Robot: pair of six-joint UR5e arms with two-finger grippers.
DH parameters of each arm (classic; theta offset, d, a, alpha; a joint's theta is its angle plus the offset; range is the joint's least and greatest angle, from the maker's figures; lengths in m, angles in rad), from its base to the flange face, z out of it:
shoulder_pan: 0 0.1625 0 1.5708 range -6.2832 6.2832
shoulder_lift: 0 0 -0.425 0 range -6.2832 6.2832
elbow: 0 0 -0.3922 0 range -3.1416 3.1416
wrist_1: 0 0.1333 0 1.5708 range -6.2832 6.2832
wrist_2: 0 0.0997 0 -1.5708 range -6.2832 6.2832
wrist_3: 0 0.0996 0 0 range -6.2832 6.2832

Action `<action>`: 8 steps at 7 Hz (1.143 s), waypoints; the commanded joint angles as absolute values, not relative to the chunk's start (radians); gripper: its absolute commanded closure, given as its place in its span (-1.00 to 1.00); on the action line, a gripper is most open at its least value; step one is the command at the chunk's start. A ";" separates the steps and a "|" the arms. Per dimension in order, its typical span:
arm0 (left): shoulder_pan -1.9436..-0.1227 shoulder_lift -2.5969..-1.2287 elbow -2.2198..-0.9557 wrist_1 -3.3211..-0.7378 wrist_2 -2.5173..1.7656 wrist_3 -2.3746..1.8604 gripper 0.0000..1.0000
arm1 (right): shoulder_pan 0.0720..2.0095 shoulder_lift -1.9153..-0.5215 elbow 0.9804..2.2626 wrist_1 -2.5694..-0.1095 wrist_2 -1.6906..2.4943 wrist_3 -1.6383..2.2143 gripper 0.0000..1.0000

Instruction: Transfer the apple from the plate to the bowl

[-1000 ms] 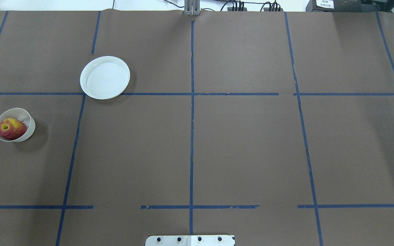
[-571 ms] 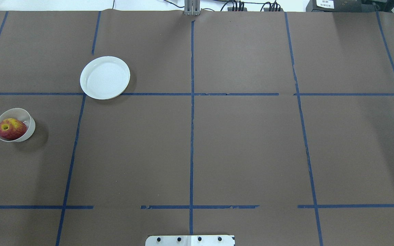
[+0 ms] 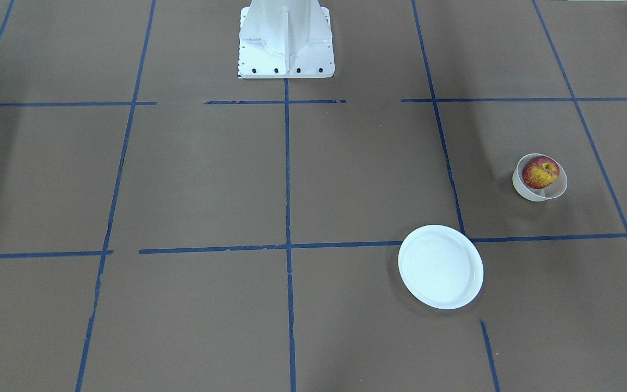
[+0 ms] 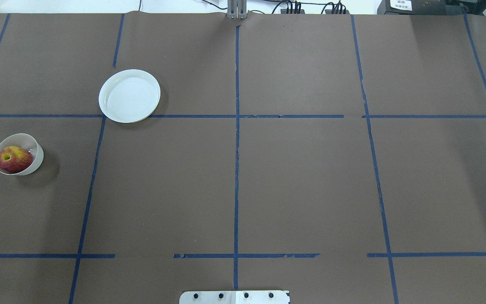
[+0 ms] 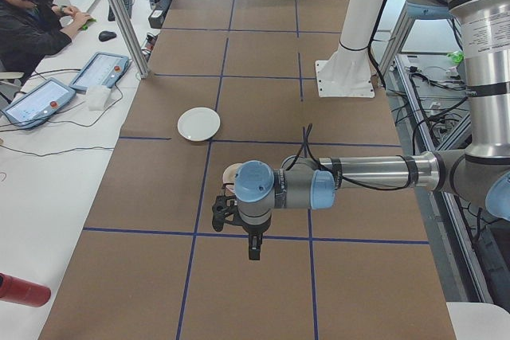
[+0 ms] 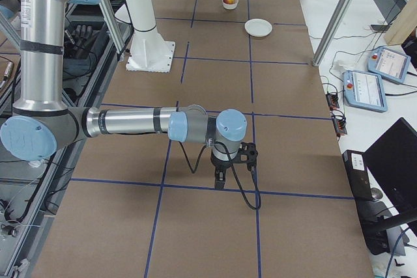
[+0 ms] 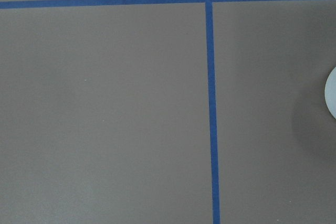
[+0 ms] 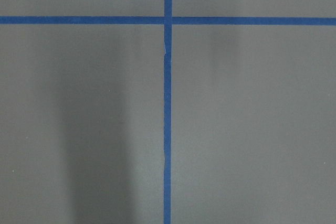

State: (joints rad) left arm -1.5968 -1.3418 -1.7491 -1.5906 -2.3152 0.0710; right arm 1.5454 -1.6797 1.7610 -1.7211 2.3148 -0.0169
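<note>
The red and yellow apple (image 4: 14, 159) lies inside the small white bowl (image 4: 37, 148) at the table's left side; both also show in the front-facing view, apple (image 3: 540, 172) and bowl (image 3: 557, 190). The flat white plate (image 4: 129, 96) stands empty farther back, also in the front-facing view (image 3: 440, 267). My left gripper (image 5: 253, 249) shows only in the exterior left view, raised above the table near the bowl (image 5: 232, 173). My right gripper (image 6: 219, 178) shows only in the exterior right view, far from the bowl (image 6: 229, 2). I cannot tell whether either is open or shut.
Brown table cover with blue tape lines. The white robot pedestal (image 3: 286, 38) stands at the near middle edge. A person (image 5: 32, 21) sits at a side desk with tablets, and a red bottle (image 5: 22, 291) lies there. A white curved edge (image 7: 332, 93) shows in the left wrist view.
</note>
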 commanded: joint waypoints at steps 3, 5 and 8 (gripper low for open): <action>-1.597 -1.344 -1.746 -1.591 -2.301 0.072 -1.00 | 1.545 -1.680 1.761 -1.721 2.315 -0.017 -1.00; -1.597 -1.344 -1.749 -1.591 -2.301 0.072 -1.00 | 1.545 -1.680 1.761 -1.721 2.315 -0.017 -1.00; -1.597 -1.344 -1.753 -1.589 -2.301 0.072 -1.00 | 1.545 -1.680 1.761 -1.721 2.315 -0.017 -1.00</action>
State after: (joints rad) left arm -1.5969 -1.3438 -1.7523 -1.5897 -2.3010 0.0721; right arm 1.5447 -1.6797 1.7610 -1.7211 2.3148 -0.0168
